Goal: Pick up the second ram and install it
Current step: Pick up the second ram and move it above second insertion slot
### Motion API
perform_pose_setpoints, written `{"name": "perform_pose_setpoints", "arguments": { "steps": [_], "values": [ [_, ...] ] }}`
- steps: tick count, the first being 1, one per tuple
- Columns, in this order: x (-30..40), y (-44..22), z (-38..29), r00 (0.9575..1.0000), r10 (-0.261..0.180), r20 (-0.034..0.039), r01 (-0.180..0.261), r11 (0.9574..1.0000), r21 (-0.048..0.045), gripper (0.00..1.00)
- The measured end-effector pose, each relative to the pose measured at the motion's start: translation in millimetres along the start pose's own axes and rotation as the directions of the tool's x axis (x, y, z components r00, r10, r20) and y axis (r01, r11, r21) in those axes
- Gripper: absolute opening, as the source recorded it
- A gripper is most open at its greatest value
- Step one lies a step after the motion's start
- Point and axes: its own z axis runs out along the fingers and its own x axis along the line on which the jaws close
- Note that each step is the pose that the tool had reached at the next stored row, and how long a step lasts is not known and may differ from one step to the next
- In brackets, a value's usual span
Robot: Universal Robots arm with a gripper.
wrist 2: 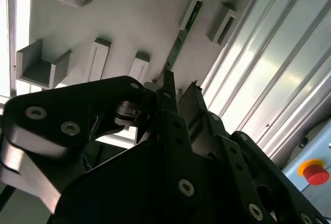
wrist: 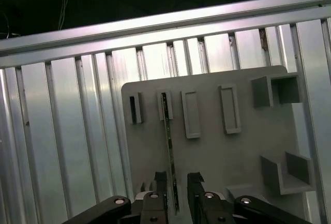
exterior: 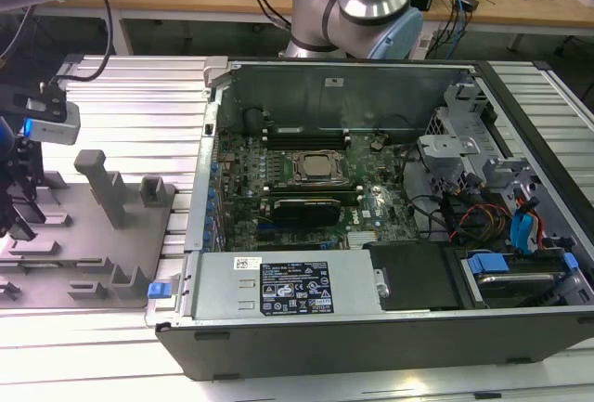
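Over the fixture tray [wrist: 248, 162], my end effector [wrist: 174, 180] straddled the second ram [wrist: 168, 136].
Its fingers [wrist: 160, 182] stood parted, gripping nothing; the stick's long axis ran between them.

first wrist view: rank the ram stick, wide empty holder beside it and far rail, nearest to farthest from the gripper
1. ram stick, between the gripper fingers
2. wide empty holder, farther along the grey plate
3. rail, beyond the plate
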Motion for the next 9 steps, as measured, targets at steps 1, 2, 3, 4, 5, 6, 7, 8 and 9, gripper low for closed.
{"name": "perform_pose_setpoints", "arguments": {
  "steps": [1,2,3,4,5,6,7,8,9],
  "values": [
    [0.0,0.0,0.8,1.0000,0.000,0.0000,0.000,1.0000,-0.0001,0.30],
    [0.0,0.0,1.9,1.0000,0.000,0.0000,0.000,1.0000,-0.0001,0.30],
    [0.2,-0.1,4.2,1.0000,0.000,0.0000,0.000,1.0000,0.0000,0.30],
    [1.4,-0.4,5.9,1.0000,0.000,-0.0001,0.000,1.0000,0.0000,0.30],
    [3.2,-0.7,7.9,1.0000,0.000,0.0000,0.000,1.0000,0.0000,0.30],
    [4.6,-1.0,9.2,1.0000,0.000,0.0000,0.000,1.0000,-0.0001,0.30],
    [6.2,-1.2,10.4,1.0000,0.000,0.0005,0.000,1.0000,-0.0002,0.30],
    [8.8,-1.6,11.3,1.0000,0.000,0.0097,0.001,1.0000,-0.0016,0.30],
    [10.9,-1.9,11.9,0.9998,-0.001,0.0208,0.001,1.0000,-0.0032,0.30]
  ]
}}
